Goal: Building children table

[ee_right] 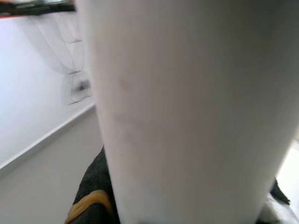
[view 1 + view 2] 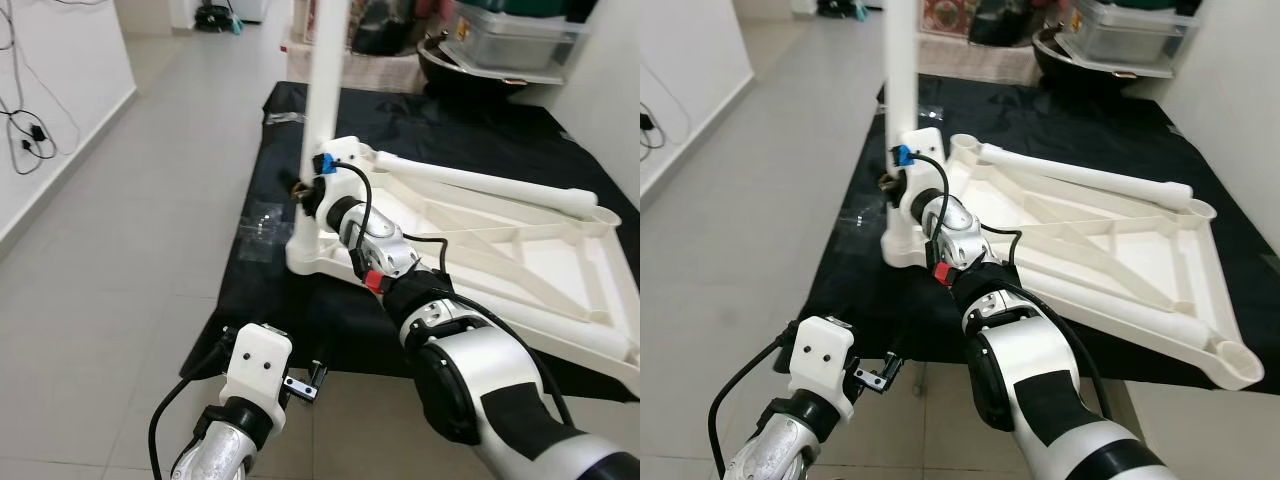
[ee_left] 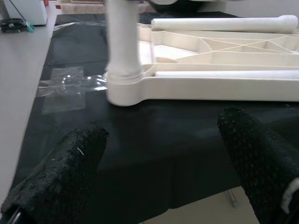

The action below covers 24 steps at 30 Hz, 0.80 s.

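The white table top (image 2: pixel 560 270) lies upside down on a black cloth (image 2: pixel 470 130). One white leg (image 2: pixel 325 70) stands upright in its near-left corner socket (image 3: pixel 122 88). My right gripper (image 2: pixel 305 190) is shut on that leg just above the socket; in the right wrist view the leg (image 1: pixel 182 107) sits right against the camera, with a black finger (image 1: pixel 96 186) beside it. A second leg (image 2: pixel 480 182) lies flat along the table top's far side. My left gripper (image 3: pixel 163 154) hangs open and empty, low at the cloth's front edge, facing the socket corner.
Clear tape is stuck on the cloth left of the socket. A storage box (image 2: pixel 510 40) and a dark bowl (image 2: pixel 470 70) stand behind the cloth. Cables (image 2: pixel 25 130) hang on the left wall. Open tiled floor (image 2: pixel 130 250) lies to the left.
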Tool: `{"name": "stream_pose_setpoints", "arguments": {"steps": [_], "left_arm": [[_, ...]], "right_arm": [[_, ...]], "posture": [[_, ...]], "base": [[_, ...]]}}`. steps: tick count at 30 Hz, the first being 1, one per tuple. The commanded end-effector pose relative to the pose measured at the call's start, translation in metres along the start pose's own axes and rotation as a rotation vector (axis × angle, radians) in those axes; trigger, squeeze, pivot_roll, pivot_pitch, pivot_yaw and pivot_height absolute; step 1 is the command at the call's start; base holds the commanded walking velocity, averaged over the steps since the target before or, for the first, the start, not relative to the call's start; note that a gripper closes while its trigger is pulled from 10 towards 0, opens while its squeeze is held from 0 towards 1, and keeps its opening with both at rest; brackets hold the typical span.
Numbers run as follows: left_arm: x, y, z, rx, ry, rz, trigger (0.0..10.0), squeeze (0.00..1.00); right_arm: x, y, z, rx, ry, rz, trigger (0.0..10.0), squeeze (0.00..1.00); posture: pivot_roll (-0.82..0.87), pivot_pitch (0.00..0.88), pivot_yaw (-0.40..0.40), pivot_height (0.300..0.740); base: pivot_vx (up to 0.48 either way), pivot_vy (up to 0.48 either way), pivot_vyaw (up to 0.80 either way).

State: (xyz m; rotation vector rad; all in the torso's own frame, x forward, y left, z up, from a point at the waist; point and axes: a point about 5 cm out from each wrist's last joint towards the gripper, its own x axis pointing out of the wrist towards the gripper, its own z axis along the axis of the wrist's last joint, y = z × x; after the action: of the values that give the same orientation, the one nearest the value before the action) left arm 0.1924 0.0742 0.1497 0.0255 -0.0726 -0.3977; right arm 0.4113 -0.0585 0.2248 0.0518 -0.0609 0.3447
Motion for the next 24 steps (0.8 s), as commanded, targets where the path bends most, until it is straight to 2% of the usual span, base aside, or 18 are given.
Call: {"name": "stream_pose_setpoints", "arguments": {"steps": [1,2,3,4,5,6,7,11,13,14,15,16,17,21,22,23,24], "left_arm": [[0.0,-0.002,-0.003,-0.004,0.015,-0.005,10.0,0.0],[0.0,-0.002,-0.003,-0.004,0.015,-0.005,10.0,0.0],[0.001,-0.001,-0.002,-0.003,0.014,-0.004,10.0,0.0],[0.001,-0.001,-0.002,-0.003,0.014,-0.004,10.0,0.0],[0.001,-0.001,-0.002,-0.003,0.013,-0.004,10.0,0.0],[0.001,-0.001,-0.002,-0.003,0.013,-0.004,10.0,0.0],[0.001,-0.002,-0.002,-0.003,0.011,-0.005,10.0,0.0],[0.001,-0.001,-0.001,-0.005,0.009,-0.004,10.0,0.0],[0.001,-0.001,-0.001,-0.005,0.009,-0.004,10.0,0.0],[0.001,-0.001,-0.001,-0.005,0.009,-0.004,10.0,0.0],[0.001,-0.001,-0.001,-0.005,0.009,-0.004,10.0,0.0],[0.002,-0.001,-0.001,-0.006,0.009,-0.004,10.0,0.0],[0.002,-0.001,-0.001,-0.006,0.009,-0.003,10.0,0.0],[0.001,-0.001,-0.001,-0.008,0.009,-0.003,10.0,0.0],[0.002,-0.001,-0.001,-0.009,0.009,-0.002,10.0,0.0],[0.002,-0.001,-0.001,-0.01,0.009,-0.002,10.0,0.0],[0.002,-0.001,-0.001,-0.011,0.009,-0.003,10.0,0.0]], "right_arm": [[-0.008,-0.028,-0.015,0.02,0.067,-0.284,0.0,0.0],[-0.008,-0.028,-0.015,0.02,0.067,-0.284,0.0,0.0],[-0.011,-0.033,-0.02,0.047,0.082,-0.398,0.0,0.0],[-0.011,-0.033,-0.02,0.047,0.082,-0.398,0.0,0.0],[-0.015,-0.036,-0.025,0.071,0.087,-0.493,0.0,0.0],[-0.015,-0.036,-0.025,0.071,0.087,-0.493,0.0,0.0],[-0.02,-0.031,-0.032,0.115,0.081,-0.606,0.0,0.0],[-0.02,-0.014,-0.035,0.193,0.062,-0.619,0.0,0.0],[-0.02,-0.011,-0.031,0.194,0.033,-0.61,0.0,0.0],[-0.018,-0.008,-0.026,0.192,-0.011,-0.57,10.0,0.0],[-0.018,-0.008,-0.026,0.192,-0.011,-0.57,10.0,0.0],[-0.018,-0.007,-0.02,0.155,-0.058,-0.544,10.0,0.0],[-0.016,-0.006,-0.015,0.152,-0.094,-0.489,10.0,1.0],[-0.016,-0.008,-0.007,0.128,-0.155,-0.419,10.0,1.0],[-0.015,-0.01,-0.002,0.117,-0.179,-0.362,10.0,1.0],[-0.011,-0.007,0.0,0.172,-0.17,-0.233,10.0,0.0],[-0.009,-0.005,0.001,0.219,-0.166,-0.141,10.0,0.0]], "posture": [[0.11,0.087,-0.114,0.74],[0.11,0.087,-0.114,0.74],[0.11,0.088,-0.115,0.74],[0.11,0.088,-0.115,0.74],[0.11,0.088,-0.115,0.74],[0.11,0.088,-0.115,0.74],[0.11,0.093,-0.116,0.74],[0.11,0.095,-0.115,0.74],[0.1,0.096,-0.114,0.74],[0.11,0.098,-0.114,0.74],[0.11,0.098,-0.114,0.74],[0.11,0.098,-0.114,0.74],[0.1,0.099,-0.114,0.74],[0.1,0.1,-0.111,0.74],[0.1,0.101,-0.114,0.74],[0.1,0.101,-0.114,0.74],[0.1,0.101,-0.114,0.74]], "base": [[0.0,0.0,0.0],[0.0,0.0,0.0],[0.0,0.0,0.0],[0.0,0.0,0.0],[0.0,0.0,0.0],[0.0,0.0,0.0],[0.0,0.0,0.0],[0.0,0.0,0.0],[0.0,0.0,0.0],[0.0,0.0,0.0],[0.0,0.0,0.0],[0.0,0.0,0.0],[0.0,0.0,0.0],[0.0,0.0,0.0],[0.0,0.0,0.0],[0.0,0.0,0.0],[0.0,0.0,0.0]]}}
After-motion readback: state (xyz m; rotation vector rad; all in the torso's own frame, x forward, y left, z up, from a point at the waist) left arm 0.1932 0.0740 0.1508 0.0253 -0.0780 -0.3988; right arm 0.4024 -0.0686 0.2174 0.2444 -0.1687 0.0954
